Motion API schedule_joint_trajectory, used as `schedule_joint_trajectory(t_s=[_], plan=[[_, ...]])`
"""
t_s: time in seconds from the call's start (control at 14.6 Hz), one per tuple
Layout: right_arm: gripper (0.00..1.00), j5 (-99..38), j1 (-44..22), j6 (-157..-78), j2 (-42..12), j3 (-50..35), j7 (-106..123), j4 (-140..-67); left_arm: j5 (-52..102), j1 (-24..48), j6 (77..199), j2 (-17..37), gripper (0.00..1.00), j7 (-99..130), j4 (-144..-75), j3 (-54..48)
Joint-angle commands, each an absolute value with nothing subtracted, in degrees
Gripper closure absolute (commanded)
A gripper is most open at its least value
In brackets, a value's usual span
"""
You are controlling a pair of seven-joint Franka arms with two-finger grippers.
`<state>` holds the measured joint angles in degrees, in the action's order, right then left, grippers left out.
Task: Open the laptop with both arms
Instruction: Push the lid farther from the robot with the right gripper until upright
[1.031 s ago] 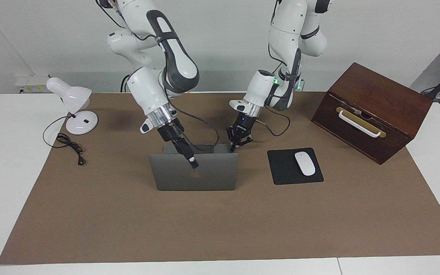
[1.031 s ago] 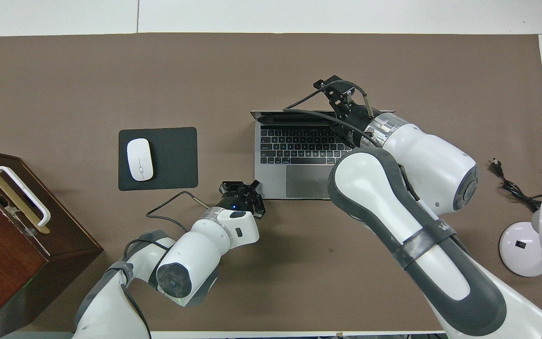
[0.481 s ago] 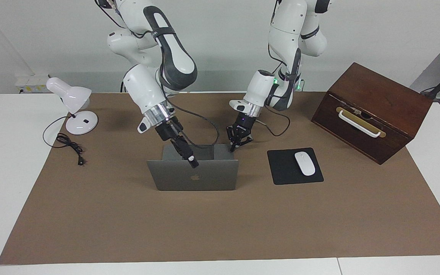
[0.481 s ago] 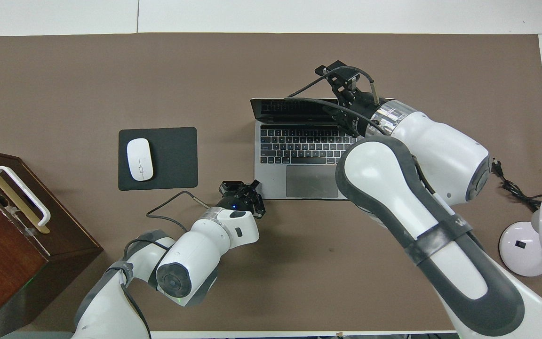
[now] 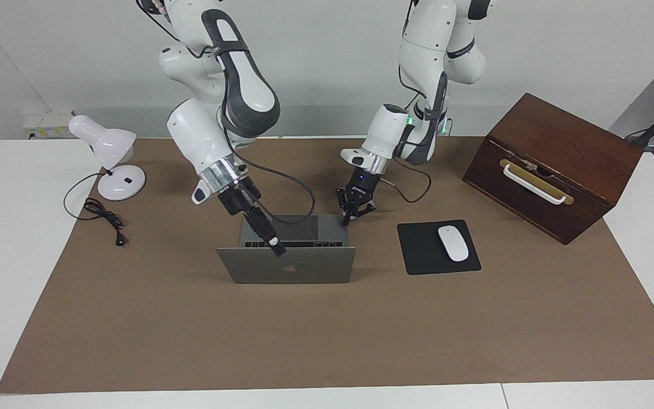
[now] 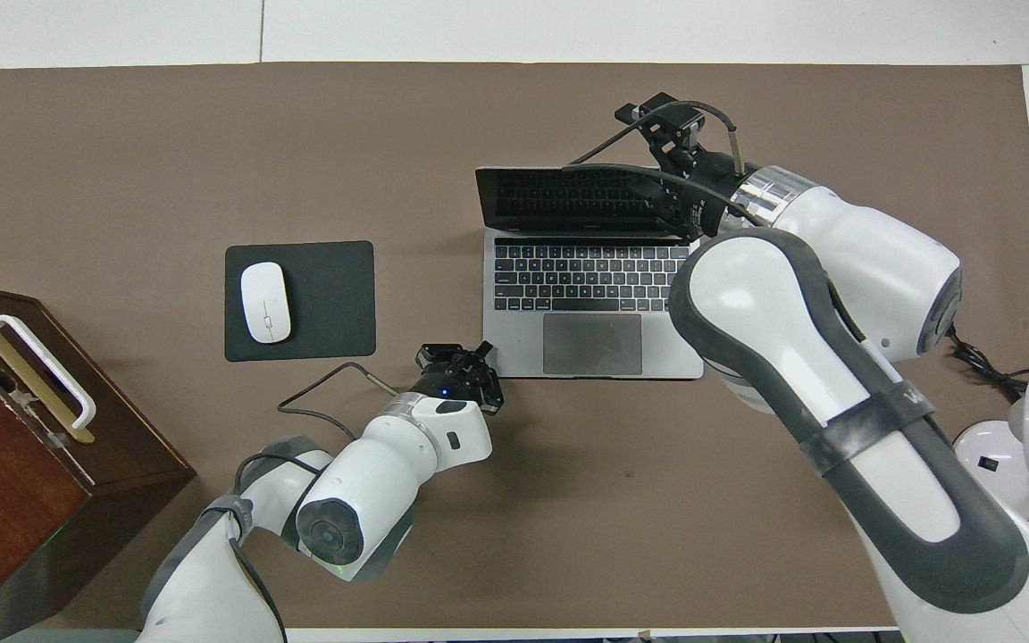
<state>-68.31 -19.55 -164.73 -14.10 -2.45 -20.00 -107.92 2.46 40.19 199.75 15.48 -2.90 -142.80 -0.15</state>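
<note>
The silver-grey laptop [image 5: 287,271] stands in the middle of the brown mat, its lid with the dark apple logo raised past upright and tilted away from the robots. The keyboard and trackpad show in the overhead view [image 6: 514,344]. My right gripper [image 5: 275,245] comes down over the keyboard with its tip at the lid's top edge; in the overhead view [image 6: 668,129] it lies over that edge. My left gripper [image 5: 355,213] is open, low at the deck's corner nearest the robots toward the left arm's end [image 6: 464,362], and seems to touch it.
A black mouse pad [image 5: 418,257] with a white mouse [image 5: 453,243] lies beside the laptop toward the left arm's end. A brown wooden box [image 5: 565,153] with a white handle stands at that end. A white desk lamp [image 5: 108,147] and its cable [image 5: 103,218] are at the right arm's end.
The lid has swung further open, away from the robots, so more keyboard and screen show. My right gripper moved with the lid's edge. My left gripper has not moved.
</note>
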Motion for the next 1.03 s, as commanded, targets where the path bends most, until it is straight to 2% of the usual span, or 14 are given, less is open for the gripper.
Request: schedule_joint_trajectory(t_s=[0.0,0.41,0.76,0.96], plan=[[0.04,-67.41,-18.63,-164.09,-16.61,-2.72,-18.90,-105.38,2.64,40.78,200.74,17.67,1.00,-3.60,-141.50,-0.09],[0.03,-67.15,-19.42,-163.92,-15.83,-2.81,-21.26,-104.68,2.64,40.78,200.74,17.58,1.00,-3.69,-141.50,-0.09],[0.02,-67.15,-20.21,-162.25,-8.19,-3.25,-29.34,-106.95,2.64,40.78,200.74,17.58,1.00,-3.69,-141.50,-0.09],[0.01,-67.15,-21.18,-161.55,-3.97,-3.25,-33.22,-105.92,2.72,40.78,200.74,17.58,1.00,-3.69,-141.50,-0.09]])
